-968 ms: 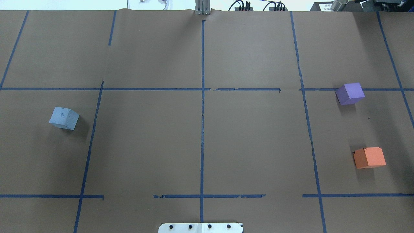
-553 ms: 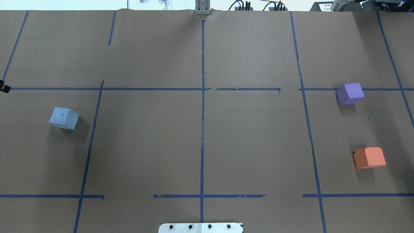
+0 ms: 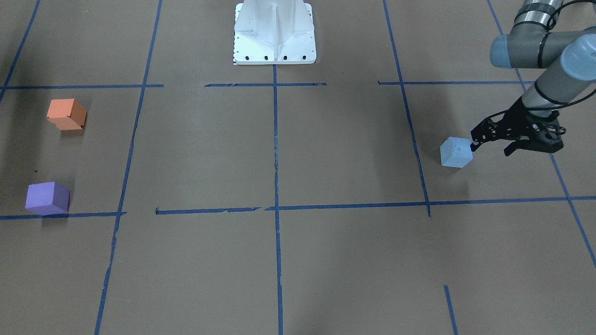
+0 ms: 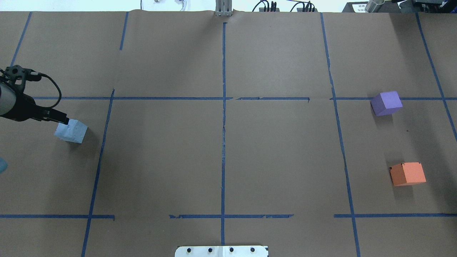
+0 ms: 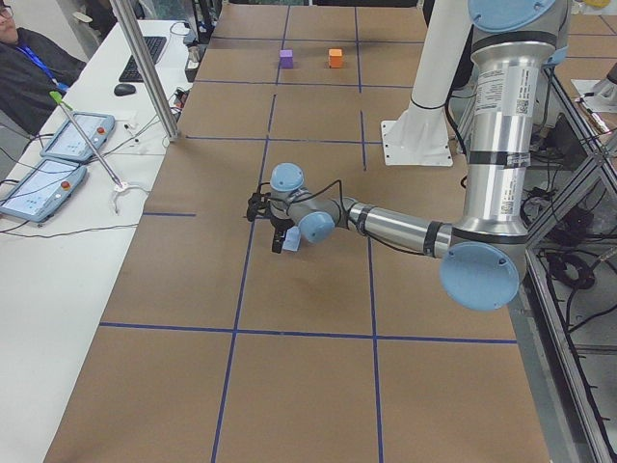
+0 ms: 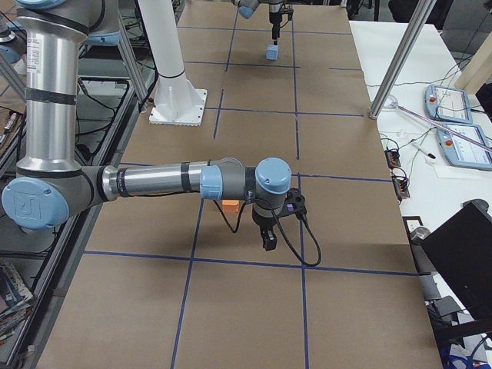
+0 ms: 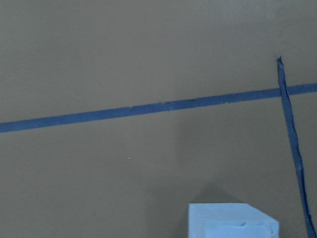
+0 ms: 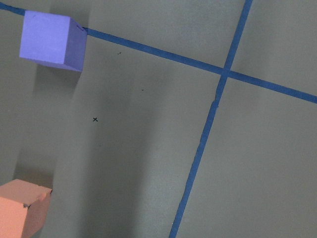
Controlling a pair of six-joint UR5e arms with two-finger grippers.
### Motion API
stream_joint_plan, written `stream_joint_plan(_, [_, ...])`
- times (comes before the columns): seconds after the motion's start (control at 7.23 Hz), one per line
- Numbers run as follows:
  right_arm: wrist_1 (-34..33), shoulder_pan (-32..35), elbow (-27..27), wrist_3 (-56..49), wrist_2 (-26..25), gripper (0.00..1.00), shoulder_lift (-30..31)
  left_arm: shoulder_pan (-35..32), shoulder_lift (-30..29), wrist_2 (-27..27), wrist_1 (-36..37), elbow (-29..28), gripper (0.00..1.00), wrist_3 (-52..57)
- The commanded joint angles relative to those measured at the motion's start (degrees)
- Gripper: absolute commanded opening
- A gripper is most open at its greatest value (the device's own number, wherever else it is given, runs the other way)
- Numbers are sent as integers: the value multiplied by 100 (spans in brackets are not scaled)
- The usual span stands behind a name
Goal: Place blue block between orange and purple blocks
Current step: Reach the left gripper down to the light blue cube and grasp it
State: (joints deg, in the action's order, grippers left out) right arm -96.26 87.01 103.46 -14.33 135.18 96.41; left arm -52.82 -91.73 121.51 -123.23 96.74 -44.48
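The pale blue block (image 4: 71, 131) rests on the brown paper at the table's left, also seen in the front view (image 3: 456, 152) and the left wrist view (image 7: 230, 220). My left gripper (image 3: 491, 150) is open and low beside it; one fingertip (image 4: 63, 121) is at the block's outer top corner, and the jaws are not around it. The purple block (image 4: 386, 103) and the orange block (image 4: 407, 174) sit apart at the far right, with bare paper between them; both show in the right wrist view (image 8: 52, 39) (image 8: 20, 210). My right gripper (image 6: 267, 240) hovers near them; I cannot tell its state.
The white robot base plate (image 4: 221, 251) is at the table's near middle edge. Blue tape lines (image 4: 223, 142) divide the brown paper. An operator's side table with tablets (image 5: 58, 164) and a metal pole (image 5: 145, 68) stand beyond the far edge.
My left arm has come into the overhead view from the left edge and its gripper has reached the blue block. None of the three blocks has moved.
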Motion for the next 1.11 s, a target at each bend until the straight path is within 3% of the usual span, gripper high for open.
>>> stream_joint_plan(0.0, [2, 0, -19, 0, 0, 100, 0, 412, -90, -93, -8, -32, 100, -262])
stream_joint_plan(0.14, [2, 0, -28, 0, 0, 100, 0, 509, -90, -119, 1, -120, 100, -254])
stream_joint_plan(0.28, [2, 0, -37, 0, 0, 100, 0, 658, -73, -615, 18, -129, 100, -280])
stream_joint_plan(0.41, [2, 0, -37, 0, 0, 100, 0, 772, -82, -1003, 45, -129, 91, -306])
stream_joint_plan(0.55, [2, 0, -37, 0, 0, 100, 0, 774, -90, -998, 45, -129, 49, -280])
stream_joint_plan(0.69, [2, 0, -37, 0, 0, 100, 0, 774, -117, -989, 175, -42, 26, -280])
stream_joint_plan(0.97, [2, 0, -28, 0, 0, 100, 0, 774, -763, -1007, 867, 142, 26, -306])
